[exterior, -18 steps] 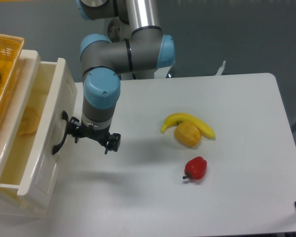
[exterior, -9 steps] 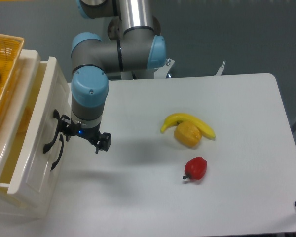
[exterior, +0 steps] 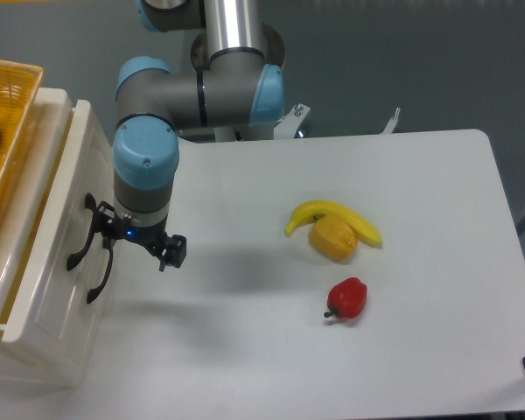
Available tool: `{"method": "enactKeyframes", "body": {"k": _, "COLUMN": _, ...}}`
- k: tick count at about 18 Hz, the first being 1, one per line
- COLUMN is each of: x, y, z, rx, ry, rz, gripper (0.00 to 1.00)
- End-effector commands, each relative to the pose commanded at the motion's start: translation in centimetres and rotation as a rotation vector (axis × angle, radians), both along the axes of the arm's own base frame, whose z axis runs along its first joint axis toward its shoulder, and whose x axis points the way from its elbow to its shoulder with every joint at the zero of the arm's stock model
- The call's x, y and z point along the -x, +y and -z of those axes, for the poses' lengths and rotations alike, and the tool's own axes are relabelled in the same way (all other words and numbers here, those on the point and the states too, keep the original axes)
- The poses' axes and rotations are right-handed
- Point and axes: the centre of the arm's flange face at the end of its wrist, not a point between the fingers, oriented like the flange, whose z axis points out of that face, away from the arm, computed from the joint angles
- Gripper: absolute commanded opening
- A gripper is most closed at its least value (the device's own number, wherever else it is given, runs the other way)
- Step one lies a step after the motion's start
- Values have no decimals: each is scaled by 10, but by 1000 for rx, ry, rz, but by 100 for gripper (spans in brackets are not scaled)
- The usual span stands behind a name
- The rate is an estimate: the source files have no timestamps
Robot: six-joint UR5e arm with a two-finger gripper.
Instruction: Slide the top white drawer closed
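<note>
At far left, the top white drawer [exterior: 57,223] sits nearly flush in its cabinet. The gripper [exterior: 133,242] presses beside the drawer's black handle [exterior: 80,238]; its fingers look spread, grasping nothing. Rightward on the table [exterior: 437,219] lie a banana [exterior: 319,212], a yellow fruit [exterior: 332,238] and a red pepper [exterior: 347,297].

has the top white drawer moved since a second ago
Yes. The top white drawer has slid left, into the cabinet: its front panel was well out before and now sits nearly over the lower drawer front, with the gripper against it.
</note>
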Motion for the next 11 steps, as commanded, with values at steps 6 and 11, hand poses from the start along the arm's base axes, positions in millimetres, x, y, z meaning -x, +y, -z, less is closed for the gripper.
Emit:
{"method": "enactKeyframes", "body": {"k": 6, "x": 0, "y": 0, "z": -3, "rx": -6, "ry": 2, "rz": 4, "gripper": 100}}
{"method": "enactKeyframes", "body": {"k": 11, "x": 0, "y": 1, "z": -3, "rx": -7, "ry": -3, "rz": 0, "gripper": 100}}
